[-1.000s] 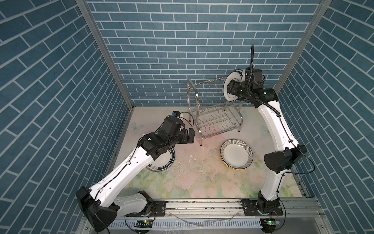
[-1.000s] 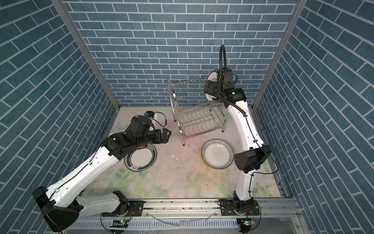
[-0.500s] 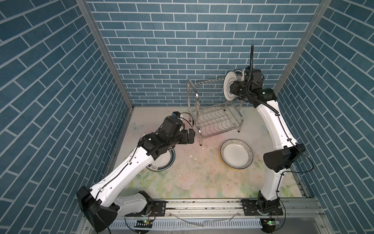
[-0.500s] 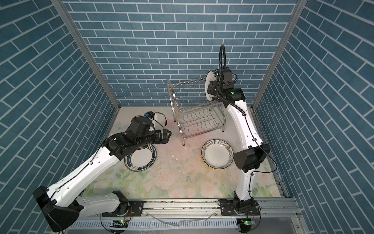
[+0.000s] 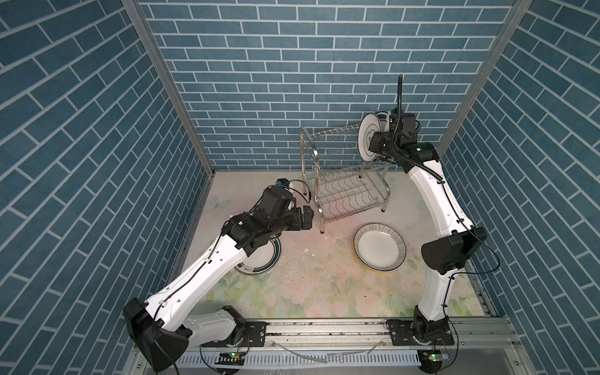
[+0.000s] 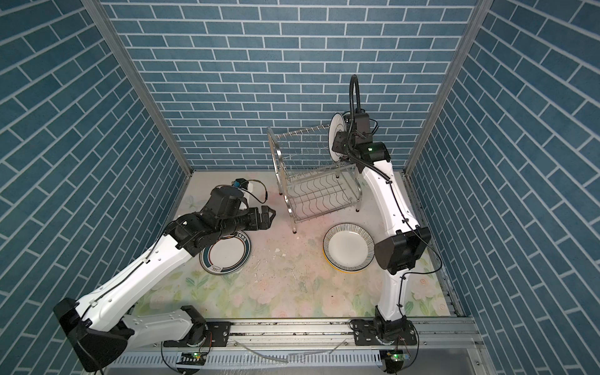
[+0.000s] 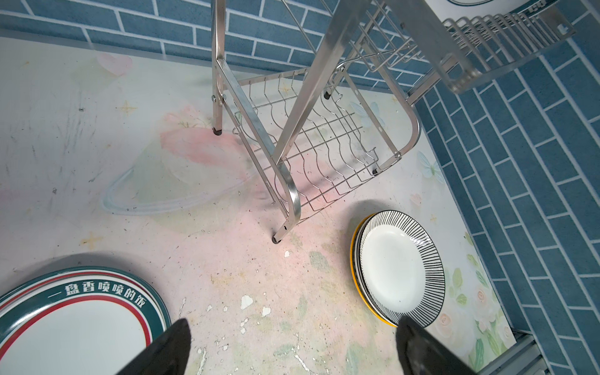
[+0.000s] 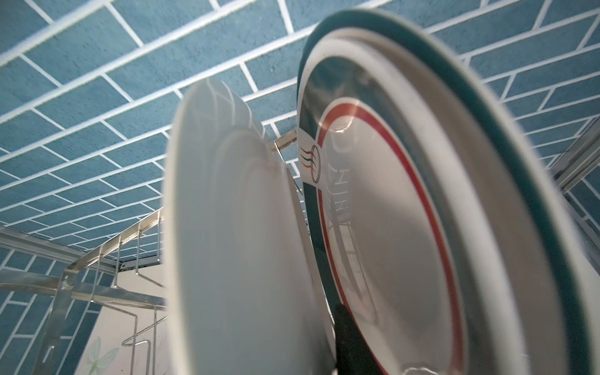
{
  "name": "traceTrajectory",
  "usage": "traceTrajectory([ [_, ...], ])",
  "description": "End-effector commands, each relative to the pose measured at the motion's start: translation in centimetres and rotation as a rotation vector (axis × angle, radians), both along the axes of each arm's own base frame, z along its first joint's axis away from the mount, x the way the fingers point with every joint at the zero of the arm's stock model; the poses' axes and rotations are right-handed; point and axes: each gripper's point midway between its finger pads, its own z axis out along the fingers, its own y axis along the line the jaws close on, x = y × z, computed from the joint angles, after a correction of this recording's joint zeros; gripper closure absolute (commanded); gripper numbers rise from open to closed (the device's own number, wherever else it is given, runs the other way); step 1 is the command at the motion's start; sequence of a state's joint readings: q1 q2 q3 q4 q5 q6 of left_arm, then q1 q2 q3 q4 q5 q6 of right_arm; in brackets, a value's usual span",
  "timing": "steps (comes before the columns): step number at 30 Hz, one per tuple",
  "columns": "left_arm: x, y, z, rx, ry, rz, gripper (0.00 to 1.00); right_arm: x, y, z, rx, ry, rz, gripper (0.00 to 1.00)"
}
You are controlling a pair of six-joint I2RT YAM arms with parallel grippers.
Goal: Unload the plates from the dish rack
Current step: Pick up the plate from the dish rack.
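Up on the dish rack's [image 5: 341, 198] top tier, in both top views, right pincer [image 5: 375, 146] sits at the upright white plate [image 5: 366, 133]; clamped or not, cannot tell
Left wrist: left pincer [image 7: 292, 350] wide open above worktop [image 7: 227, 259]; green-banded plate [image 7: 74, 324] and striped plate [image 7: 399, 269] stack lie there
Right wrist: one finger [image 8: 349, 341] between white plate and green-rimmed plate [image 8: 406, 227]

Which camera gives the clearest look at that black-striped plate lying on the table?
The left wrist view: the black-striped plate is close, stripes crisp, a yellow-edged plate showing beneath. Both top views show it whole but small. The right wrist view misses it.
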State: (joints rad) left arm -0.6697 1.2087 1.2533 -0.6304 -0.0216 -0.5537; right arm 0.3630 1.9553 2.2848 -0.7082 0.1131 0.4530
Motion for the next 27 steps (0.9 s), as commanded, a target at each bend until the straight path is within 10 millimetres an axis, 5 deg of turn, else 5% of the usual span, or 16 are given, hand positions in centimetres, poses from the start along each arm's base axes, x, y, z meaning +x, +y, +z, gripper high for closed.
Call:
traceTrajectory([
  [1,0.2,0.1,-0.8,0.005,0.015,0.009,0.01,0.4,0.8,-1.4,-0.025,0.008,0.034,0.74],
  [27,-0.1,-0.4,-2.6,-0.034,0.057,0.007,0.01,-0.4,-0.6,2.5,-0.063,-0.143,0.002,0.95],
])
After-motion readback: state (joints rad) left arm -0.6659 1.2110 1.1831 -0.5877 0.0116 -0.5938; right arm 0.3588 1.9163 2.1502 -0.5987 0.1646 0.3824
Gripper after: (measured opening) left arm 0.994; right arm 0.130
